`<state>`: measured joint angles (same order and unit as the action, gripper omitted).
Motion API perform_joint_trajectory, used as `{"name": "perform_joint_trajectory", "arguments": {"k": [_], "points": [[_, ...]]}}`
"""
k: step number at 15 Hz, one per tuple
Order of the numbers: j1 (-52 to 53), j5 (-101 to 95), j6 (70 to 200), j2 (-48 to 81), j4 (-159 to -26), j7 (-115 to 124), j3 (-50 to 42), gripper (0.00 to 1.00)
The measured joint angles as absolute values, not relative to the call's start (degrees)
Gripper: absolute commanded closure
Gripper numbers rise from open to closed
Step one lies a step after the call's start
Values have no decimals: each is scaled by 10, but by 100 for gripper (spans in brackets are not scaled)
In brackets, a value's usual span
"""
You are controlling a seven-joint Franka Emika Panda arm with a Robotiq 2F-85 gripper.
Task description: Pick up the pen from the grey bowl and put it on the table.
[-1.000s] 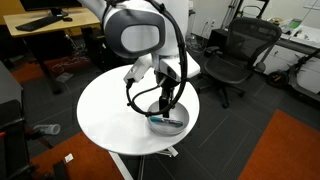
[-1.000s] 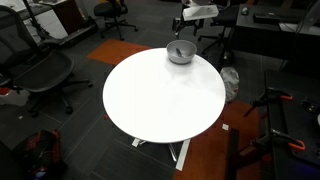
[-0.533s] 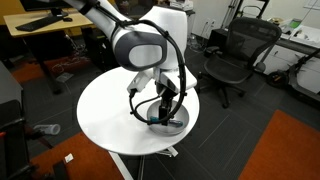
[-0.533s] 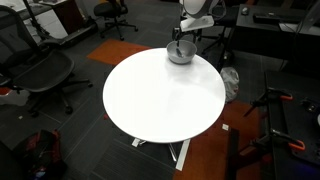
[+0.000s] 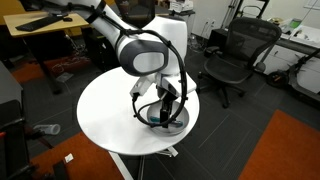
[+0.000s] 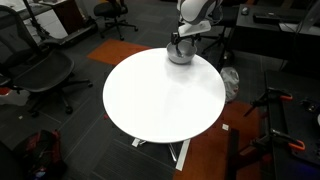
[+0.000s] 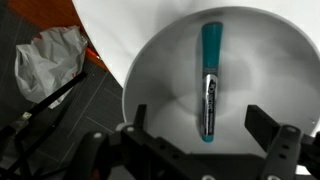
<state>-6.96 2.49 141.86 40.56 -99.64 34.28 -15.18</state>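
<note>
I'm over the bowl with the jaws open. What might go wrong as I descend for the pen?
1. In the wrist view the gripper lines up near one end of the pen, not its middle; the pen may pivot or slip out.
2. The grey bowl sits close to the edge of the table; bumping its curved wall on the way down might shove it off.

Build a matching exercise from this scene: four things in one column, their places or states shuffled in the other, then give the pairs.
1. pen
2. grey bowl
3. gripper
4. black office chair

A. open, over the bowl
B. on the floor beyond the table
C. lying inside the bowl
D. on the table, near its edge

Pairs: 1-C, 2-D, 3-A, 4-B.
</note>
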Motion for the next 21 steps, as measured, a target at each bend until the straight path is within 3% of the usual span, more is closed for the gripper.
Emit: {"name": "perform_joint_trajectory", "arguments": {"k": [15, 16, 17, 21], "points": [[-92, 27, 1323, 504, -854, 341, -153, 0], [-93, 27, 1312, 510, -843, 341, -153, 25], [-94, 27, 1303, 516, -834, 341, -152, 26], [-95, 27, 1280, 537, -803, 339, -151, 58]]}}
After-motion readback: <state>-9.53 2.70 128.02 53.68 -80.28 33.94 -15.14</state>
